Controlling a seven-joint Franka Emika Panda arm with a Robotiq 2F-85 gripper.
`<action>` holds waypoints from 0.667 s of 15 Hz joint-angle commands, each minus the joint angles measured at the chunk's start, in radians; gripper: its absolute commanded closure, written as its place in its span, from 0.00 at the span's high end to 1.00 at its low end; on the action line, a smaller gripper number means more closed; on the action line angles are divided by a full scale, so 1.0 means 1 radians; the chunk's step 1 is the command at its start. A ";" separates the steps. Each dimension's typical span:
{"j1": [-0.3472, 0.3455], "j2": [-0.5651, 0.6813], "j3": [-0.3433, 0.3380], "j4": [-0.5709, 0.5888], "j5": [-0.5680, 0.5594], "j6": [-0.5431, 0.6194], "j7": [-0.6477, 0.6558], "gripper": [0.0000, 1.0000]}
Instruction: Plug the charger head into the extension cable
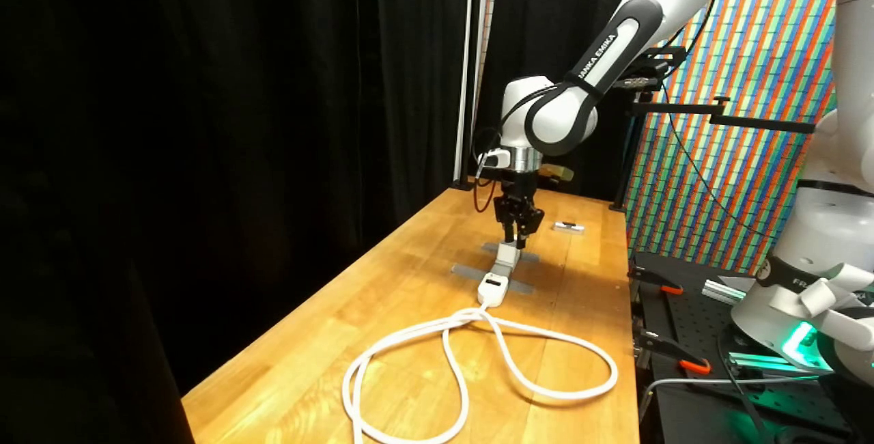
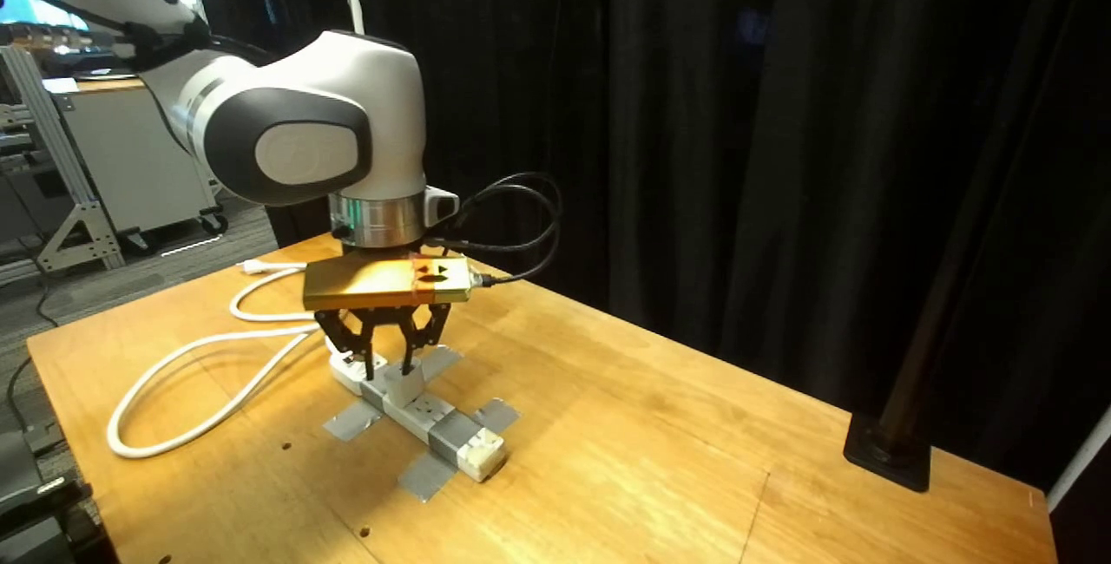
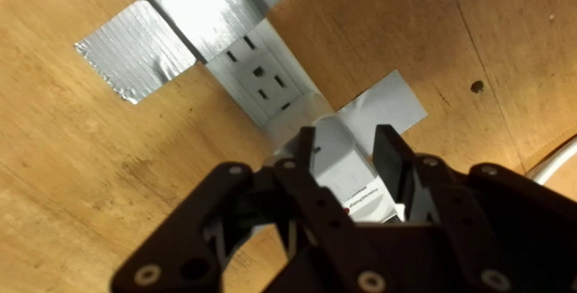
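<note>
**Charger head [image 2: 404,389] stands on the extension cable [image 1: 564,395], pincer [image 3: 346,135] spread**

The charger head, a small white squarish block, rises from the upper face of the cable's socket block [image 2: 424,415], toward the cord end and just beside a band of grey duct tape [image 2: 355,419]. It points up from that face; being so squarish, it gives no clear long axis. Its underside is hidden, so I cannot tell whether it is seated. In the wrist view a slot shows right at its edge, and an uncovered outlet [image 3: 256,68] faces the camera beyond it.

The socket block's long axis is plain. In the wrist view it slants from upper left to lower right, with the printed label [image 3: 367,200] at the lower end. In an exterior view its free end [image 2: 482,455] points to the lower right and its cord end to the upper left.

The pincer reaches down over the block, its jaws apart. In the wrist view one finger [image 3: 307,146] overlaps the charger head; touch cannot be told. The gap between the fingers shows tape and label.

The cable lies in wide loops on the bench [image 2: 642,451], with a white plug [image 2: 253,266] near the edge. A small flat pale-and-dark item [image 1: 568,227] lies well apart.
</note>
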 commanded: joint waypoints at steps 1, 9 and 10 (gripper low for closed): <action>-0.007 -0.086 0.011 -0.011 0.009 -0.121 -0.059 0.72; 0.045 -0.323 -0.025 0.033 0.009 -0.553 -0.151 1.00; 0.053 -0.350 -0.032 0.043 0.006 -0.617 -0.160 1.00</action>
